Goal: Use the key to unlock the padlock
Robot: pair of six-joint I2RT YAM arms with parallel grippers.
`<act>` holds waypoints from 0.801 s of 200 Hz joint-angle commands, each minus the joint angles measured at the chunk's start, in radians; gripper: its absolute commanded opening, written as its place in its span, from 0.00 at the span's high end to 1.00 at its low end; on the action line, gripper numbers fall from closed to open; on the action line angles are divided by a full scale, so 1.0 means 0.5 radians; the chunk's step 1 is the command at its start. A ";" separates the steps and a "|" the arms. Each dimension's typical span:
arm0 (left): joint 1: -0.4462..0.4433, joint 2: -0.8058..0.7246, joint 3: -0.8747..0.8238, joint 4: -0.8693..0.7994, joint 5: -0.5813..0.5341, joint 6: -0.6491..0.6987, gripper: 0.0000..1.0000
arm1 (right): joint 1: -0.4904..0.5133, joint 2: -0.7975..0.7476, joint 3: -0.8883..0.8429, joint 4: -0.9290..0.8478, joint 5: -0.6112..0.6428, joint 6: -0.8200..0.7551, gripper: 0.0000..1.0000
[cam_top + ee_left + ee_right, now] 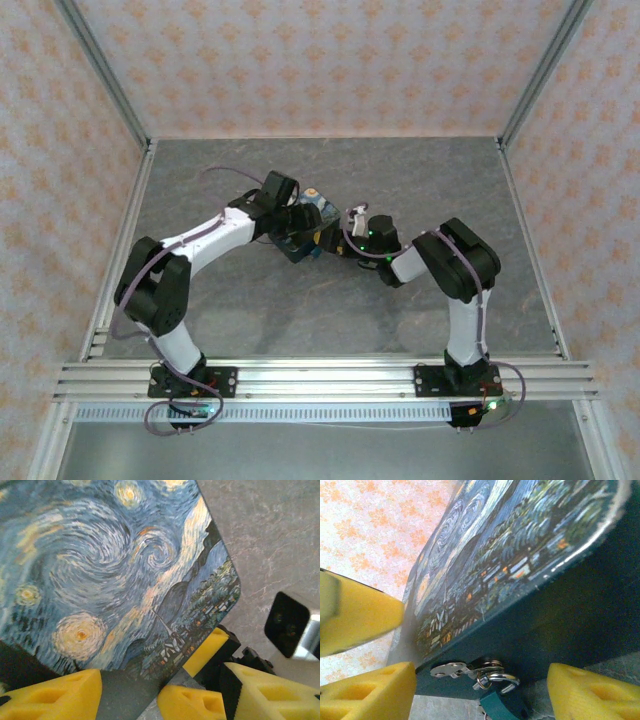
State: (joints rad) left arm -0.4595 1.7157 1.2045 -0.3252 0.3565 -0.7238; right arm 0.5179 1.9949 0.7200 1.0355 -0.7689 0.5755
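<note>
At the near edge of the tabletop point(330, 320) we see a ribbed aluminium rail point(320, 372), and on it the two arm bases point(190, 380) are bolted. The tabletop is flat and grey, with a faint marbled, stone-like pattern. From the bases both arms point(210, 238), white and black with smooth rounded shells, bend toward the middle of the tabletop, where they meet at the tin point(115, 565).

The tin is a flat box with rounded corners. Its glossy lid carries a painted night sky with blue swirls and yellow stars, and its side wall is plain dark blue. The left gripper point(296, 220) is at one rounded corner of the lid. Its fingers point(50, 695) are blocks of yellow foam with triangular hollows, and they stand apart; we cannot tell whether they press on the tin.

The right gripper point(480, 675) faces the front wall of the tin. Its yellow foam fingers are spread wide, one on each side of the silvery clasp point(447, 670), and they have hold of nothing. The padlock point(502, 706) hangs at this clasp, low on the front wall: thin shiny metal rings, and a small dark body just under them.

Beyond the far edge stand walls point(320, 60) with a pale orange flower pattern.
</note>
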 commanded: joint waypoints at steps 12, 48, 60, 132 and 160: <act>-0.017 0.059 0.055 -0.005 0.010 0.043 0.36 | 0.044 0.093 0.054 0.156 -0.078 0.046 0.34; -0.015 0.096 0.043 -0.007 -0.020 0.036 0.36 | 0.066 0.094 0.029 0.180 -0.072 0.061 0.38; -0.014 0.103 0.037 -0.003 -0.023 0.031 0.36 | 0.075 0.097 0.023 0.199 -0.071 0.072 0.39; -0.017 0.100 0.012 0.005 -0.038 0.018 0.36 | 0.096 0.132 0.013 0.212 -0.076 0.091 0.43; -0.017 0.103 0.020 0.000 -0.043 0.021 0.36 | 0.106 0.148 -0.012 0.195 -0.019 0.092 0.39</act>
State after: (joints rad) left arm -0.4583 1.7393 1.2148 -0.3222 0.3508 -0.7242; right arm 0.5426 2.0403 0.7303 1.1244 -0.7818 0.6270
